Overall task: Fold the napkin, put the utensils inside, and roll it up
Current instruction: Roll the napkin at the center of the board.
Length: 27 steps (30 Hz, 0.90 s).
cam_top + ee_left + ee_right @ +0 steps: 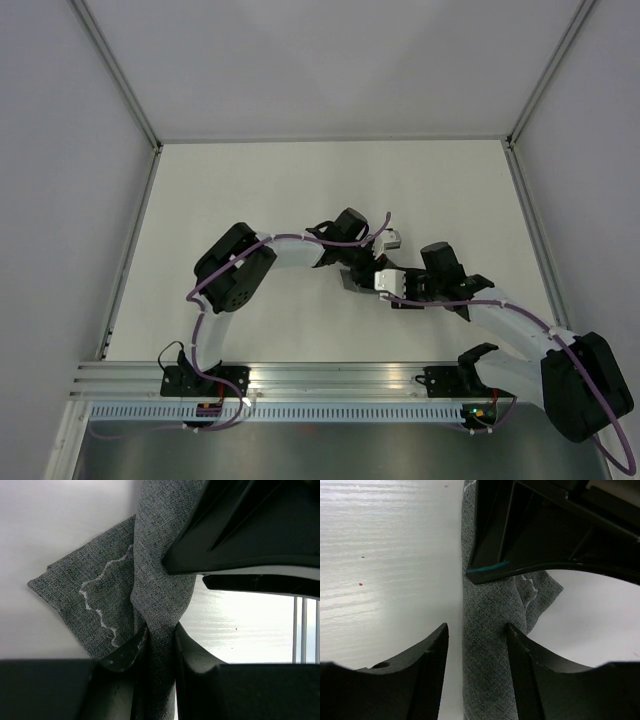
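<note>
left wrist, fingers (194, 655) pinching grey napkin (157, 580), wavy stitching (84, 592)

The napkin (155, 570) runs between the two fingers of the left claw (160, 640), with a loose corner lying on the table (50, 540) to that claw's left in its own view. The same roll passes between the fingers of the right claw (477, 630), close against the right one and apart from the left, with the left claw just ahead.
</note>
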Tool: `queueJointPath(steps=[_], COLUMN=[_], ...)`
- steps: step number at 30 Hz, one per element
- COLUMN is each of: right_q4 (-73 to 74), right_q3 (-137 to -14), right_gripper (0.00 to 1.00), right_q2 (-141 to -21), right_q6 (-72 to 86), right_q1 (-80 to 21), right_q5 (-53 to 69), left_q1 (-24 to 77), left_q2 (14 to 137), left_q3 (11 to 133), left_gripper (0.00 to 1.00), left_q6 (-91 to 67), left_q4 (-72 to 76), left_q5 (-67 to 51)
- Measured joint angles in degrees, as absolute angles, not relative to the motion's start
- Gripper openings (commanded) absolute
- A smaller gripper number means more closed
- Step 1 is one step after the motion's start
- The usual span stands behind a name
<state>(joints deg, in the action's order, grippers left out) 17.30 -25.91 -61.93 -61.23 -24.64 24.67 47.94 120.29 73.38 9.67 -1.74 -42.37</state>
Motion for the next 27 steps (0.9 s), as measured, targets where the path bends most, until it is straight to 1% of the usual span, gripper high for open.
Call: queueJointPath(steps=[9, 12, 15, 18, 19, 20, 24, 25, 27], right_q4=[10.9, 9.3, 8.5, 8.1, 8.2, 8.4, 8.8, 9.1, 10.2], right_q3=[-24.4, -24.1, -24.1, -24.3, -24.6, -25.0, -25.9, -26.3, -27.4], right_gripper=[0.55, 0.53, 0.47, 0.38, 0.32, 0.3, 0.26, 0.22, 0.21], right_q2=[-66.2, -67.1, -67.7, -68.8, -69.1, -69.6, -70.8, -71.1, -72.1], right_q6=[-61.4, -61.7, -61.8, -62.1, -62.3, -62.5, -62.9, -63.1, -63.4], right_q1=[-27.9, -28.0, -28.1, -28.3, -28.3, -28.4, -28.4, -28.4, -28.4], right_q5=[18.8, 17.9, 17.2, 16.8, 16.7, 16.6, 16.6, 16.6, 16.7], left_q1=[47.7, 47.5, 47.4, 47.3, 47.3, 47.2, 46.7, 46.6, 46.3], left_q2=[121.1, 121.4, 121.6, 122.0, 122.0, 122.0, 122.1, 122.1, 122.1], left_q3=[74.7, 75.2, 75.8, 76.5, 76.6, 76.7, 76.7, 76.7, 76.7], left_gripper=[0.1, 0.13, 0.19, 0.26, 0.28, 0.32, 0.38, 0.4, 0.44], left_q6=[9.6, 9.6, 9.6, 9.6, 9.6, 9.6, 9.6, 9.6, 9.4], left_q4=[-3.2, -3.7, -4.6, -5.5, -5.8, -5.9, -6.2, -6.3, -6.5], left_q5=[-42.9, -43.3, -43.6, -43.9, -43.9, -43.9, -44.3, -44.5, -45.2])
